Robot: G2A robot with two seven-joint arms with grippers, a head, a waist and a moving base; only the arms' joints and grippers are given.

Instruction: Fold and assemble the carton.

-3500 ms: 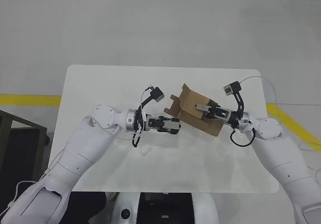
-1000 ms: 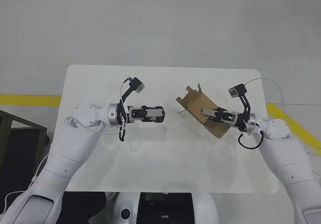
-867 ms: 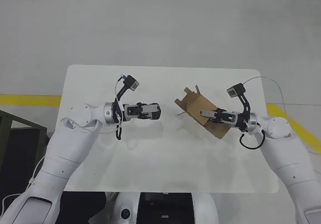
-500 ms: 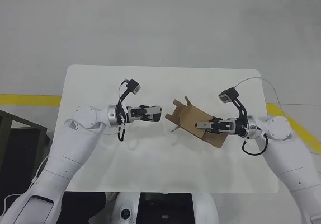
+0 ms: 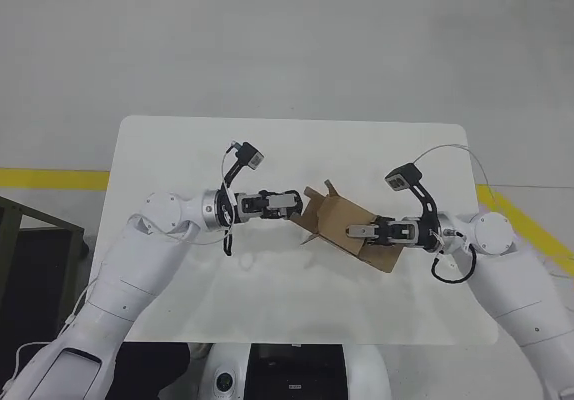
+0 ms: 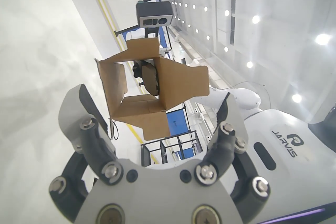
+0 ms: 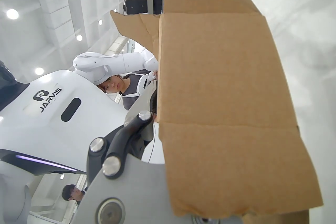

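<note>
Right gripper (image 5: pixel 355 231): fingers (image 7: pixel 141 104) clamped on one wall of the carton (image 5: pixel 335 213). It has shifted the carton a little toward mid-tabletop (image 5: pixel 217 300), with the open end turned toward the left edge. The carton is held well above the surface. The tube is squared up and the end flaps are splayed, none folded in yet. Left gripper (image 5: pixel 295 203): fingers (image 6: pixel 74 107) spread wide, empty. It is back from its retreat toward the left edge and sits just beside the splayed flaps, lined up with the opening. Versus 3.5 s ago, the left gripper was then up against the carton's end; since then it has backed off while the right arm re-aimed the carton. My read: reposition done, flap folding comes next, assembly still early.
</note>
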